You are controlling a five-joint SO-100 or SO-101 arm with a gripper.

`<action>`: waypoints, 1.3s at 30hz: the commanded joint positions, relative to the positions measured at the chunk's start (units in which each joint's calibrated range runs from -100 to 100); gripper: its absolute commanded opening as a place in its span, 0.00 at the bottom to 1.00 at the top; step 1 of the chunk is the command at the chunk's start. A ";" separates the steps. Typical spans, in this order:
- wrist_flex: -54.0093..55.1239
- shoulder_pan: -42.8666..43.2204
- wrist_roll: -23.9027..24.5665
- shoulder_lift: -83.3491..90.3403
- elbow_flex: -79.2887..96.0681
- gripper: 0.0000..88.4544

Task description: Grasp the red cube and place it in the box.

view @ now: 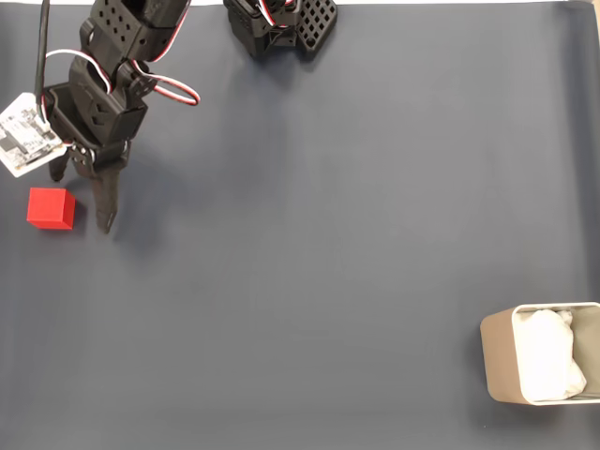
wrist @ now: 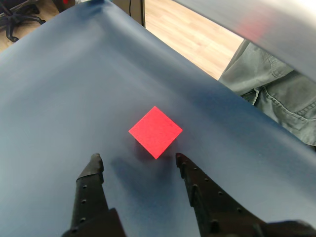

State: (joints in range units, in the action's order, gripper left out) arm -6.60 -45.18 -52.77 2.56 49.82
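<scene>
A dark blue-grey mat (view: 356, 234) covered the table under even light. Beyond its edge lay pale wood flooring (wrist: 192, 29), an office chair base (wrist: 17, 17) and a seated person's grey-green trousers (wrist: 276, 89).

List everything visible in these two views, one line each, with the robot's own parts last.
red cube: one, bright red, on the mat at the left edge of the fixed view, just ahead of the fingertips in the wrist view.
box: one, beige with white crumpled lining, lower right corner of the fixed view.
mat: one, dark blue-grey, covering the table.
person's trousers: grey-green, beyond the mat's edge at the right of the wrist view.
arm base: one, black, top centre.
gripper: one, black, open, beside the cube, not touching it.
</scene>
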 commanded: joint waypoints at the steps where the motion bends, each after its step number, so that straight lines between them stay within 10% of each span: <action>1: 0.95 0.79 0.78 -0.31 -3.38 0.39; 39: 4.14 5.12 2.98 -7.85 -12.87 0.40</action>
State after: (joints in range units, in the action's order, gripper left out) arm -4.06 -41.25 -50.38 -5.43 39.60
